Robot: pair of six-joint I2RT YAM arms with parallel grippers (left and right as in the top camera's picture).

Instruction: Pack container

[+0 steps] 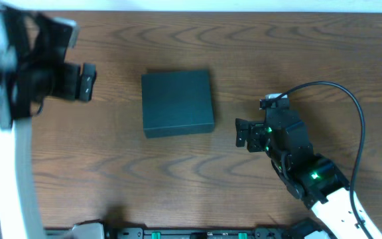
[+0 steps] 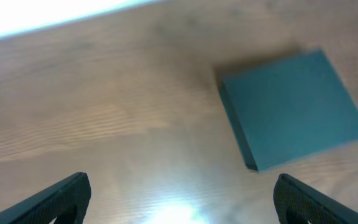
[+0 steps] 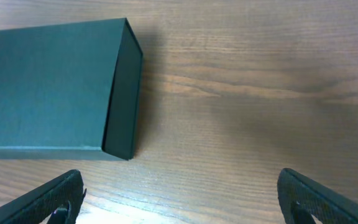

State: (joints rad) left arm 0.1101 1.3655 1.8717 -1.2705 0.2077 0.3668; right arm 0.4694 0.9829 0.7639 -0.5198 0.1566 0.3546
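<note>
Overhead: container [image 1: 178, 103] sits mid-table [image 1: 310, 53], flap lid down flat, nothing touching it.
Left gripper [image 1: 89, 81]: out to the box's left, well apart, aimed at it. Left wrist view has the fingers [image 2: 61, 198] spread wide with nothing between them.
Right gripper [image 1: 241, 134]: near the box's right wall, not in contact. Right wrist view shows its fingers [image 3: 48, 199] spread wide too, empty.
Progress: lid is closed and you have no loose goods showing on the wood in any view. My read is either packed and shut, or not begun. Contents are hidden, so I cannot tell which.
Left to do: if it is unpacked, the flap has to come up first. I cannot make out which side carries the hinge.
Edges: the box is skewed slightly. From the right wrist you face a corner and one side wall. The table's far edge runs well behind the box.
Room: bare wood on all four sides of the box, widest on your left arm's side.
Watch: the right arm's cable [image 1: 353, 106] loops out toward the right, away from the box.
</note>
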